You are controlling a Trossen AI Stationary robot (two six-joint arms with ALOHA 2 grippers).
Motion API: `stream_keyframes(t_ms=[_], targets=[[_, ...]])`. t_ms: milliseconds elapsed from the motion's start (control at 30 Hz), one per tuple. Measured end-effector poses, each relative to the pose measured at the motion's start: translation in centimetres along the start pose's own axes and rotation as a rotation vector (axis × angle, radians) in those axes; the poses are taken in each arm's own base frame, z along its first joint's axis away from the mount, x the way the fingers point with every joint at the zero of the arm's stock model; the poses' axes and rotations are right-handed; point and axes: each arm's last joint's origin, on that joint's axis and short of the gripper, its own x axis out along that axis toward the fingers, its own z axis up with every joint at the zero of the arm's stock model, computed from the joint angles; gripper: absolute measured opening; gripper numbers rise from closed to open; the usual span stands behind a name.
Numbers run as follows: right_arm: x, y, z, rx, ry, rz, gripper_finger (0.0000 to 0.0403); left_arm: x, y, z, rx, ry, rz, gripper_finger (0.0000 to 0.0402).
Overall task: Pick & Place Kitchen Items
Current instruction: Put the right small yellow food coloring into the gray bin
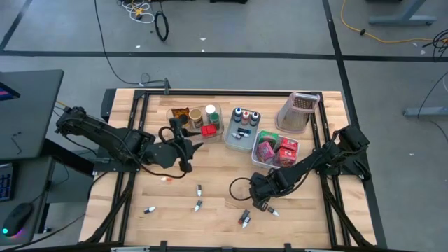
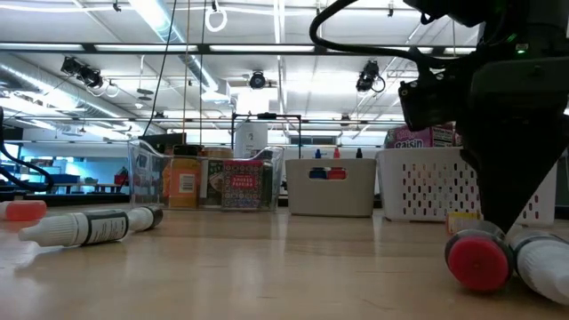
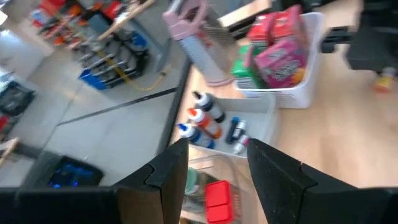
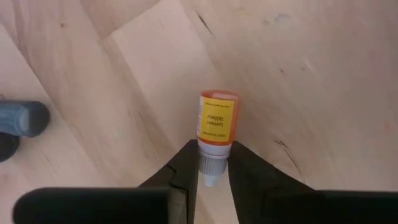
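We see a pale wooden table (image 1: 210, 189) framed by black rails, standing on a grey floor strung with cables; the low view looks past it into a wide hall with ceiling lamps and pipework. Along the table's upper middle in the high view stand a clear bin (image 1: 198, 117) with jars and a red box, a grey bin (image 1: 241, 128) holding small capped bottles, a white perforated basket (image 1: 274, 150) packed with red, pink and green boxes, and a pink-rimmed grater (image 1: 295, 112) at upper right. Several tiny bottles lie loose on the wood in the lower half of the frame, one near bottom left (image 1: 149, 209) and two near the centre (image 1: 198, 204). The left gripper (image 3: 214, 171) hovers near the clear bin at centre left, its fingers parted with nothing between them. The right gripper (image 4: 211, 169) sits low at the table in the lower centre-right, and its fingers stand narrowly apart on either side of the white cap of a small orange bottle with a yellow label (image 4: 216, 123). That bottle lies flat on the wood, its body pointing away from the fingers; we cannot tell if the fingers press on the cap.
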Motion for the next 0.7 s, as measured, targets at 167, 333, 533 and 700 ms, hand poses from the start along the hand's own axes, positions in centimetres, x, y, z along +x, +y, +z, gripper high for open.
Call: stream_keyframes(t_ms=[167,333,533,700], targets=[[-0.4,0.4,0.3,-0.052,-0.015,0.017,0.0076,0.0,-0.3,0.0,0.041,-0.019,-0.12,0.0174],[-2.9,1.6,1.5,-0.092,-0.095,0.103,0.0078,-0.1,-0.6,0.1,0.061,-0.039,-0.221,0.0174],[-7.1,2.3,3.5,-0.193,-0.278,0.119,0.0079,-0.1,-0.7,0.4,0.022,-0.064,-0.246,0.0174],[-10.4,1.4,6.3,-0.275,-0.486,0.0,0.0079,-0.1,-0.5,0.9,0.007,-0.105,-0.225,0.0174]])
